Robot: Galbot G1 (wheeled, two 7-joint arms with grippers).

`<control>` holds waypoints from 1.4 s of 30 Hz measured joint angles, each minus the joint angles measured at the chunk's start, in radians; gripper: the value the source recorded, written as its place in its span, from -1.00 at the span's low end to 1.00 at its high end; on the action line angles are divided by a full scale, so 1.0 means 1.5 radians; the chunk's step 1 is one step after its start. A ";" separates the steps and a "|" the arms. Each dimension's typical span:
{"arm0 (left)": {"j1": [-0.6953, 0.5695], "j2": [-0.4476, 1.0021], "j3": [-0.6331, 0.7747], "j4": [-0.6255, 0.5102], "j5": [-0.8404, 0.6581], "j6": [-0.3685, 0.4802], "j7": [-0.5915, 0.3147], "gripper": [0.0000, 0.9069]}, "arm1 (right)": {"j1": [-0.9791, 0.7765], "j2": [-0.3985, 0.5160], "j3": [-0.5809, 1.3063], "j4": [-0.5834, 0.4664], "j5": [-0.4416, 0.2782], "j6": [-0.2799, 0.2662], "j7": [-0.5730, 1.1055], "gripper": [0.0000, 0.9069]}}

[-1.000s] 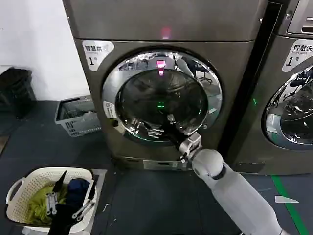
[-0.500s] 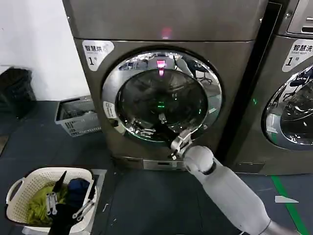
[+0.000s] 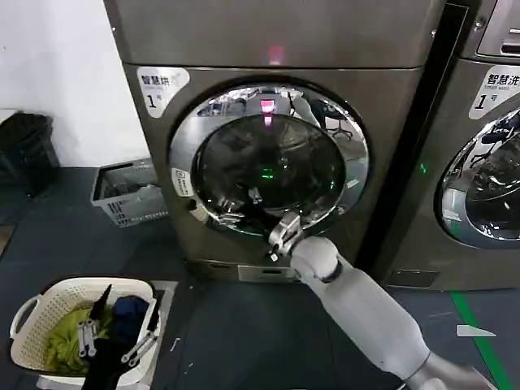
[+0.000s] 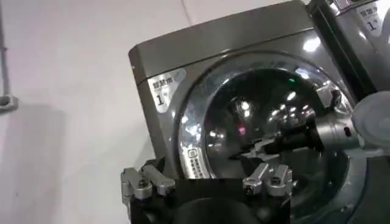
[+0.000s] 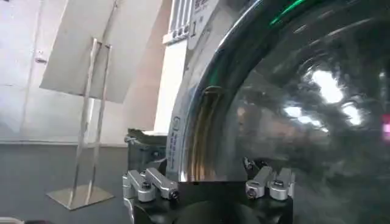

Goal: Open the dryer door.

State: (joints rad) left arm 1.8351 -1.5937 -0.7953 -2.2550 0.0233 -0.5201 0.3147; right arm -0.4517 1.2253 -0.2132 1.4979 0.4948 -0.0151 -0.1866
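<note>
Dryer door (image 3: 268,162) sits closed, facing outward on the dryer (image 3: 276,49); right gripper (image 3: 280,231) at its lower rim, grip state unclear.

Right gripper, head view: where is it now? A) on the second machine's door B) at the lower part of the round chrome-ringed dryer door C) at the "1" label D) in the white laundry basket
B: the right gripper is at the lower edge of the round chrome-ringed dryer door, which looks shut, while the left gripper hangs over the white laundry basket.
</note>
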 joint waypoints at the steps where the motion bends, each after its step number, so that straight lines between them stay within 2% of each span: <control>1: 0.000 0.000 0.000 0.000 0.000 0.000 0.000 1.00 | 0.003 0.004 -0.002 -0.003 0.000 0.000 0.001 1.00; 27: 0.000 -0.005 0.000 -0.004 -0.002 0.000 0.002 1.00 | 0.074 0.096 -0.044 -0.115 -0.002 -0.004 -0.007 1.00; 42: 0.004 -0.006 -0.001 -0.009 -0.003 -0.001 0.002 1.00 | 0.111 0.132 -0.057 -0.183 -0.002 0.002 -0.051 1.00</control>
State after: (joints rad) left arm 1.8409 -1.6034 -0.7974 -2.2692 0.0185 -0.5218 0.3172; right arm -0.2850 1.4238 -0.2988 1.2234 0.4918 -0.0113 -0.2628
